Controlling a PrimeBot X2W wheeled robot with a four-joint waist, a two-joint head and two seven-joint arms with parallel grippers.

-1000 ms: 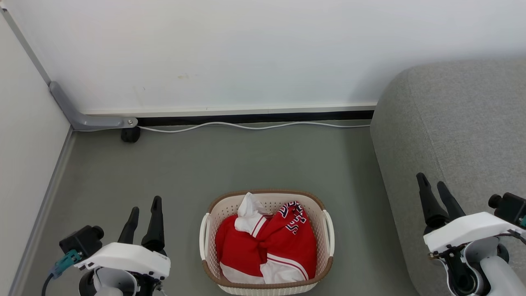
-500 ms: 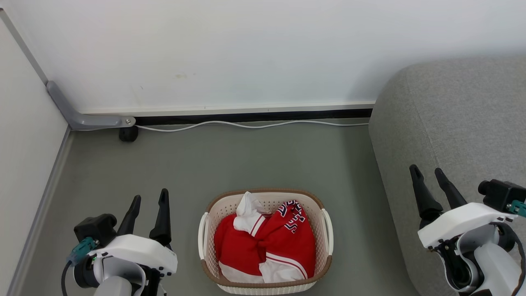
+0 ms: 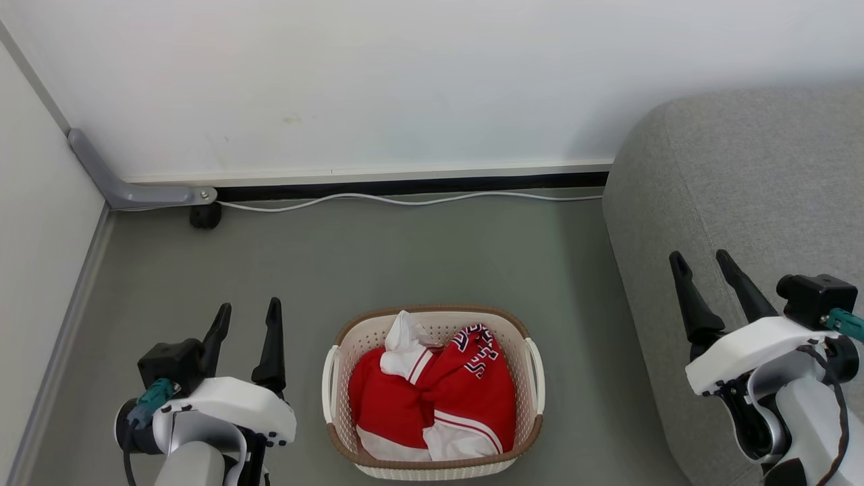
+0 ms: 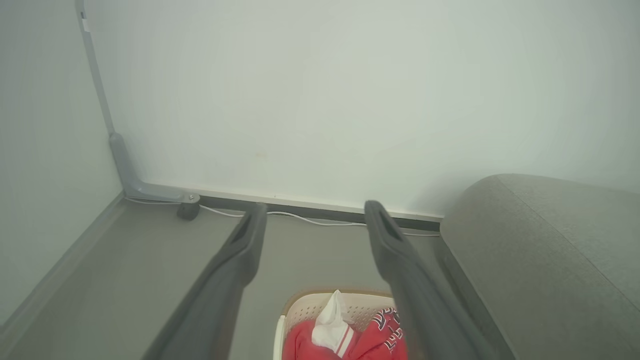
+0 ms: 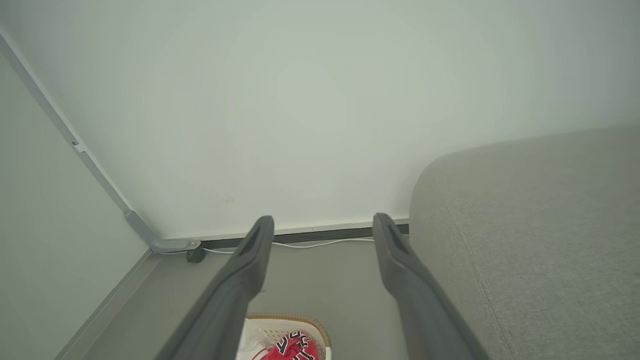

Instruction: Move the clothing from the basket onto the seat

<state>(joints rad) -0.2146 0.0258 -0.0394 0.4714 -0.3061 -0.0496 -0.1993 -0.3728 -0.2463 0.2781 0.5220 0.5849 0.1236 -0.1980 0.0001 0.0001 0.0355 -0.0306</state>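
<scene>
Red clothing point(image 3: 432, 398) with white trim and navy lettering lies bunched in the cream basket point(image 3: 533, 432) on the grey floor. It also peeks up at the bottom of the left wrist view as clothing point(image 4: 350, 342) and of the right wrist view as clothing point(image 5: 295, 350) in the basket point(image 5: 320, 330). My left gripper point(image 3: 248, 312) hovers open to the basket's left, empty. Over the edge of the grey seat point(image 3: 763, 175), to the basket's right, my right gripper point(image 3: 702, 258) is open and empty. The seat point(image 4: 540, 270) fills the right of both wrist views.
A white wall runs behind, with a white cable point(image 3: 405, 199) along its base. A grey bracket point(image 3: 128, 189) and a black caster point(image 3: 204, 216) sit in the left corner. A pale side wall point(image 3: 34, 223) closes the left.
Both grippers have risen a little higher in the head view, still open. The whole picture has shifted slightly, so the camera moved too.
</scene>
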